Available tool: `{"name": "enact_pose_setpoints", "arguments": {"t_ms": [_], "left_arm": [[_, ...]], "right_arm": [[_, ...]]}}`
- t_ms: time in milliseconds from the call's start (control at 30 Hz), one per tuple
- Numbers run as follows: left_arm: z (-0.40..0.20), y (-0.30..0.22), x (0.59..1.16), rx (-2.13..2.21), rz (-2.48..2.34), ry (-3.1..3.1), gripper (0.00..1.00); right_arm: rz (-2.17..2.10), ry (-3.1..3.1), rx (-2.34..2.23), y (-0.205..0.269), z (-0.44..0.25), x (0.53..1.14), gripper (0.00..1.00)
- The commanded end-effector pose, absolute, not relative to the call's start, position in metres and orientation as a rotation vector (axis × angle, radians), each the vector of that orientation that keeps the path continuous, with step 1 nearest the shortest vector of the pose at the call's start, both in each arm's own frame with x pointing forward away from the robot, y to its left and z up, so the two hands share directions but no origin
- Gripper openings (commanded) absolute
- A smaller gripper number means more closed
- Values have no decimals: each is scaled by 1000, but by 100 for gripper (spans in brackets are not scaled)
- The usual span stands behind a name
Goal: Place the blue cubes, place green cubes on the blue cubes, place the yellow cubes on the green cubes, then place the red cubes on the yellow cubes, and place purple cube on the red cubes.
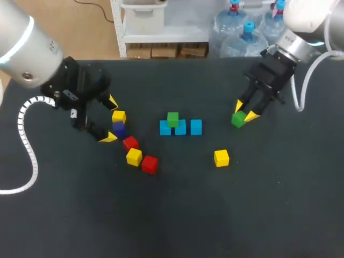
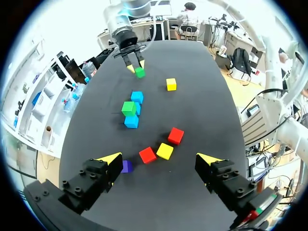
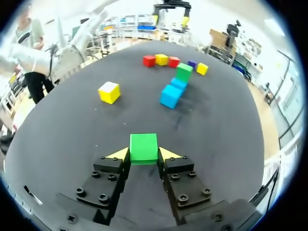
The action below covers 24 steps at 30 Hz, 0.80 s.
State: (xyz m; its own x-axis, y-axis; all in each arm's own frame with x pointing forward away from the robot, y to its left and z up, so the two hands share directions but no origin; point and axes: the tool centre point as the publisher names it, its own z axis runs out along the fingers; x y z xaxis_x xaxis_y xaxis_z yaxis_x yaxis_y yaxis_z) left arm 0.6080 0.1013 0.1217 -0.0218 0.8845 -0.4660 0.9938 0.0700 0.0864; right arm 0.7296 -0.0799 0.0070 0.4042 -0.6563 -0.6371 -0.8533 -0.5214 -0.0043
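Right gripper (image 3: 144,154) closed on a green cube (image 3: 143,147), one finger on each of two opposite faces, over the right part of the table (image 1: 177,215), toward its far edge. Whether the cube is clear of the surface cannot be told. Straight ahead of the fingers, toward the left edge, lie the three blue cubes (image 3: 171,95). Their row runs parallel to the far edge, so the gripper meets it end-on. A second green cube (image 3: 183,72) sits on the row's far end, so the near end is probably the free seat, and the right arm is the nearer. A lone yellow cube (image 3: 109,92) lies beside the path, apart from it. Beyond, near the left edge, the left gripper (image 1: 110,119) stands open well above the table.
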Motion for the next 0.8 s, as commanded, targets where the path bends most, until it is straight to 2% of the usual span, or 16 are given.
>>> {"name": "enact_pose_setpoints", "arguments": {"t_ms": [33,800], "left_arm": [[121,103,608,1865,-376,1951,100],[121,103,608,1865,-376,1951,100]], "right_arm": [[729,1380,-2286,-72,16,710,0],[492,1641,-2070,-8,41,714,0]]}}
